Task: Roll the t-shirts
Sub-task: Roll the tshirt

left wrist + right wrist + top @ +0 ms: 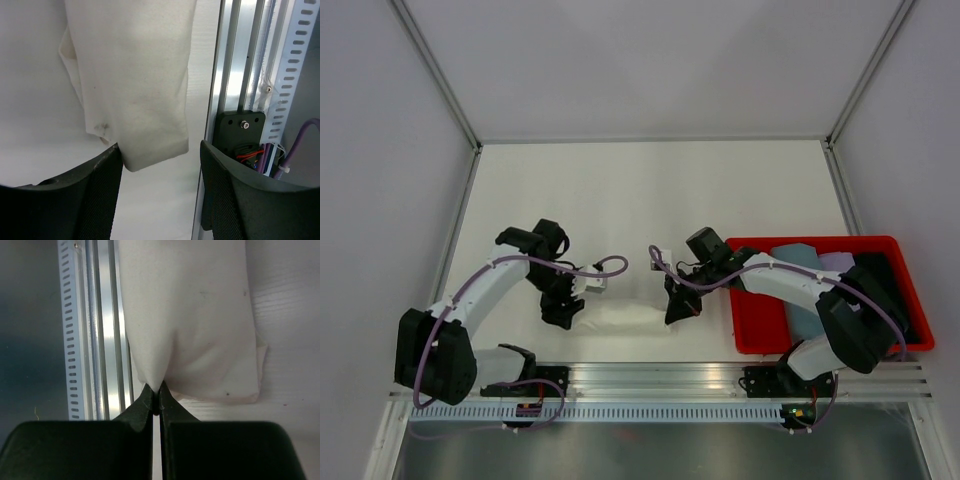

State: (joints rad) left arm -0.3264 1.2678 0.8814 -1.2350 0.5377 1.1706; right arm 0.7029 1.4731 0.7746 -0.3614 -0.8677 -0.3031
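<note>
An off-white t-shirt (pixel 620 322) lies rolled into a long bundle near the table's front edge, between my two grippers. My left gripper (pixel 563 312) is at its left end. In the left wrist view that gripper (pixel 161 150) stands open, with the end of the roll (pixel 135 75) just inside its fingertips and close to one finger (pixel 107 175). My right gripper (pixel 678 308) is at the roll's right end. In the right wrist view it (pixel 159 389) is shut, pinching a fold of the cream cloth (pixel 200 315).
A red bin (pixel 760 343) stands at the right, holding a grey-blue shirt (pixel 798 252), a lilac one (pixel 835 262) and a black one (pixel 885 280). The aluminium rail (pixel 660 375) runs along the near edge, close beside the roll. White walls enclose the table.
</note>
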